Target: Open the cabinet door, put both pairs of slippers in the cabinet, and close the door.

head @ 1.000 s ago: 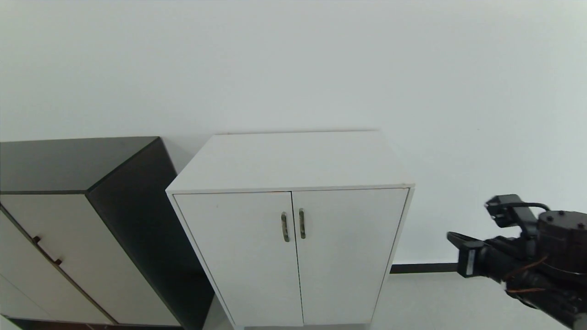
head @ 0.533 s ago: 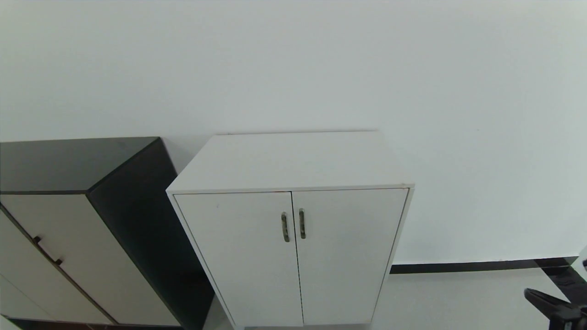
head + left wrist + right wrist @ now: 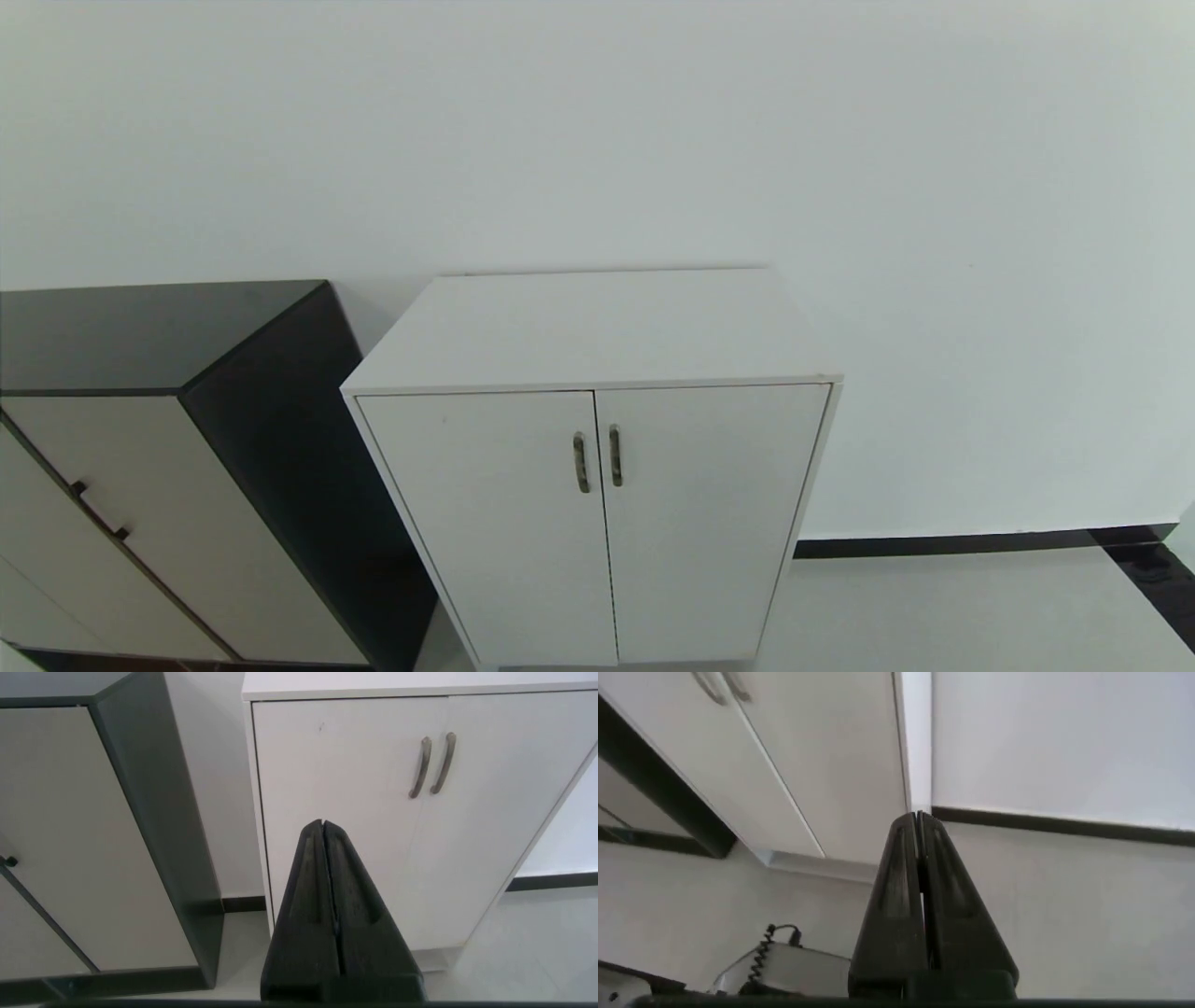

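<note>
My left gripper [image 3: 323, 835] clenched, fingers pressed flat together, pointing at white cabinet [image 3: 597, 327]. My right gripper [image 3: 919, 826] likewise clenched, low over floor [image 3: 1083, 915] by cabinet's right edge. Both doors [image 3: 485, 523] shut, handles [image 3: 581, 462] side by side at centre. Dark cabinet [image 3: 140, 336] just left.

Matt white cabinet [image 3: 597, 331], dull metal handles [image 3: 597, 459]

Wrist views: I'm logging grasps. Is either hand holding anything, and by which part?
Nothing is held. The left hand and the right hand are both shut and empty, apart from the white two-door cabinet, whose doors are closed.
</note>
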`<state>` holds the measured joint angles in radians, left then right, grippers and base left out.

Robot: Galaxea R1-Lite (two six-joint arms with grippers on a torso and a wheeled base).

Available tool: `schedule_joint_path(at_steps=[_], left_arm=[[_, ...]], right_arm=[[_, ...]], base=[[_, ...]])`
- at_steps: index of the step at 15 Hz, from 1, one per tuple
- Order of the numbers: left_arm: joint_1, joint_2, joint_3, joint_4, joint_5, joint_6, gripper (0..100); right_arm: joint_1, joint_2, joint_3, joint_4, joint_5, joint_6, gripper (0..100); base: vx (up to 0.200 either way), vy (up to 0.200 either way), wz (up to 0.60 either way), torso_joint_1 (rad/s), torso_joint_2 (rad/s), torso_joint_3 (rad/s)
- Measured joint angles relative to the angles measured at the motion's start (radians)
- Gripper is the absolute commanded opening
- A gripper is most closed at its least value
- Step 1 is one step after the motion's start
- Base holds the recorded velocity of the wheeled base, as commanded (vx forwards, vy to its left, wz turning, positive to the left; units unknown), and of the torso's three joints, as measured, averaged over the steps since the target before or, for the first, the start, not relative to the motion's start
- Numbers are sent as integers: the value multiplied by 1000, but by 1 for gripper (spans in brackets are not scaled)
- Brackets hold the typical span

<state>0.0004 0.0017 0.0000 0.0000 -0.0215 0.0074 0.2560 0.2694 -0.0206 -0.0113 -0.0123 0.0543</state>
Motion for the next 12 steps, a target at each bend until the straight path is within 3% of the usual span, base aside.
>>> schedule_joint_path(at_steps=[3, 7, 12], left_arm=[[0, 0, 0, 0, 0, 0, 0], [0, 0, 0, 0, -2, -1, 0], [0, 0, 0, 0, -1, -2, 0]], right_arm=[[28, -141, -7, 39, 24, -6, 0], [35, -119, 8, 16, 14, -102, 0], [-155, -67, 17, 13, 12, -104, 0]], base=[[0, 0, 0, 0, 0, 0], [0, 0, 0, 0, 0, 0], [0, 0, 0, 0, 0, 0]])
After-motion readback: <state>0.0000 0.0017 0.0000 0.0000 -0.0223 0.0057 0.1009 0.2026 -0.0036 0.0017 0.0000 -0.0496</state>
